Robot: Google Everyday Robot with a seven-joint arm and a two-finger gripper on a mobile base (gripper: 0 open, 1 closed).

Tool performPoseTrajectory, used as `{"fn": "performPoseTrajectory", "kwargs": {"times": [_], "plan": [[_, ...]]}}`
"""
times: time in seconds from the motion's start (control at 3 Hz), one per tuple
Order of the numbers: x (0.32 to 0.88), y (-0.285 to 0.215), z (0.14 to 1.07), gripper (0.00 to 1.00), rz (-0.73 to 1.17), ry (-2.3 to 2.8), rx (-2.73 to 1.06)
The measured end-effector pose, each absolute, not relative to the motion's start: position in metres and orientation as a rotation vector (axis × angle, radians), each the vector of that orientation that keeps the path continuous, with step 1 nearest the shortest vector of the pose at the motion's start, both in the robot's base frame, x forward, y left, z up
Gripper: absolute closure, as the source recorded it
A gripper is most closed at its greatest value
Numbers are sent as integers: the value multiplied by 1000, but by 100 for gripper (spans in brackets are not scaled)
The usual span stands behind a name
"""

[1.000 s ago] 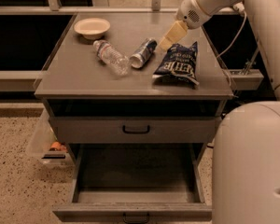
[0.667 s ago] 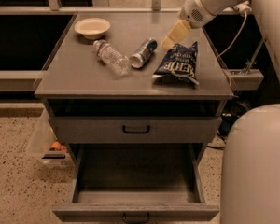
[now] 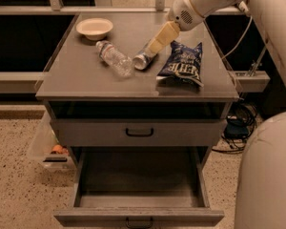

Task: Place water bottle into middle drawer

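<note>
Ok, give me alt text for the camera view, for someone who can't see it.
A water bottle lies on its side on a grey cabinet top, beside a drink can, a blue chip bag and a bowl. The robot's end effector is right at the can. Below, the middle drawer stands pulled open.
</note>
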State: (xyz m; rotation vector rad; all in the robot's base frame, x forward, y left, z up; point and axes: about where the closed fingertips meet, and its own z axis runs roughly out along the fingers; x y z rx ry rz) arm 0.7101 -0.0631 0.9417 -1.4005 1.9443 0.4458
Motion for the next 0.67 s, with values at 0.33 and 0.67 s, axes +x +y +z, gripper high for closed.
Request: {"fn": "performPoseTrajectory", "kwargs": {"times": [0.33, 0.67], "plan": [[705, -40, 936, 0, 462, 1936, -1428], [714, -27, 919, 0, 433, 1976, -1454]]}}
